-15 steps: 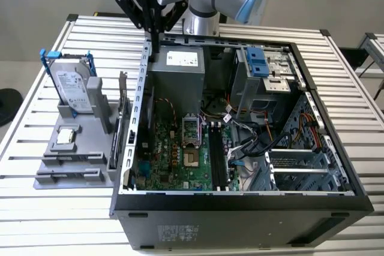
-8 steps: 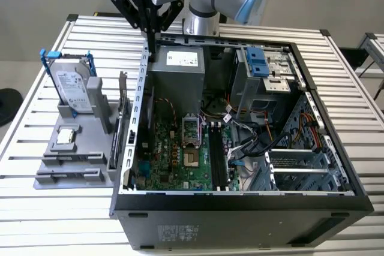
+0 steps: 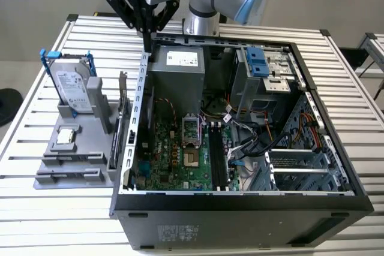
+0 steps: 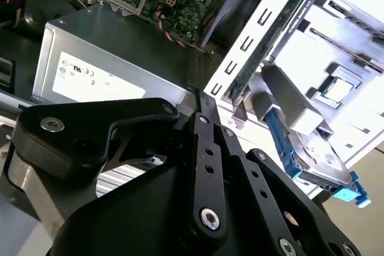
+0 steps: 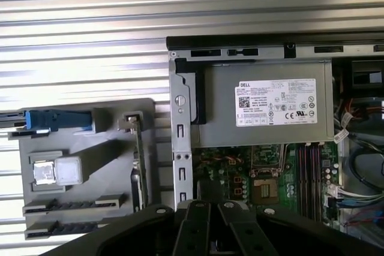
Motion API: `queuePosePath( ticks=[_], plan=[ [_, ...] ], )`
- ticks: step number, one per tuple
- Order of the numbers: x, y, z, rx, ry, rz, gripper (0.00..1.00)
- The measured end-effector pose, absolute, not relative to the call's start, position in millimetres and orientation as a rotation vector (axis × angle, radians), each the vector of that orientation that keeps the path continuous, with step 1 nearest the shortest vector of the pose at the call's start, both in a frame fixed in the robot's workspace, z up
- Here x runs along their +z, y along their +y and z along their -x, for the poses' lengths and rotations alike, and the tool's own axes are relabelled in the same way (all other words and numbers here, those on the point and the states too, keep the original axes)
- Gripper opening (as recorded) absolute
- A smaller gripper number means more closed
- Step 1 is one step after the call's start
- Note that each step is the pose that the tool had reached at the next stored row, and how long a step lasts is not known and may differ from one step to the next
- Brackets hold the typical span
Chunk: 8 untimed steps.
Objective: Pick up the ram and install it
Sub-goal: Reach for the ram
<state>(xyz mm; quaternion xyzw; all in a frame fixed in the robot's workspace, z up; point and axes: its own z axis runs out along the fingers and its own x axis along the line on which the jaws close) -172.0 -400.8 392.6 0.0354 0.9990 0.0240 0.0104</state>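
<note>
over the computer case point(image 3: 240, 211) edge, pincer point(image 3: 148, 40) clenched on nothing — ram point(image 5: 139, 160) standing apart in gray holder point(image 5: 96, 148)

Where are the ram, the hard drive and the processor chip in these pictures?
ram point(image 4: 281, 31), second wrist view: middle of its green face.
hard drive point(image 3: 72, 87), exterior view: its silver labelled face.
processor chip point(image 5: 54, 172), first wrist view: centre of its silver lid.
</note>
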Motion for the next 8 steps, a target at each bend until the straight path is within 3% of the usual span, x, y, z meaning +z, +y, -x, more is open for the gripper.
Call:
queuePosePath(
  ticks=[8],
  plan=[
    [392.6,-400.9,179.9,0.075,3.118,-0.11,0.0]
  ],
)
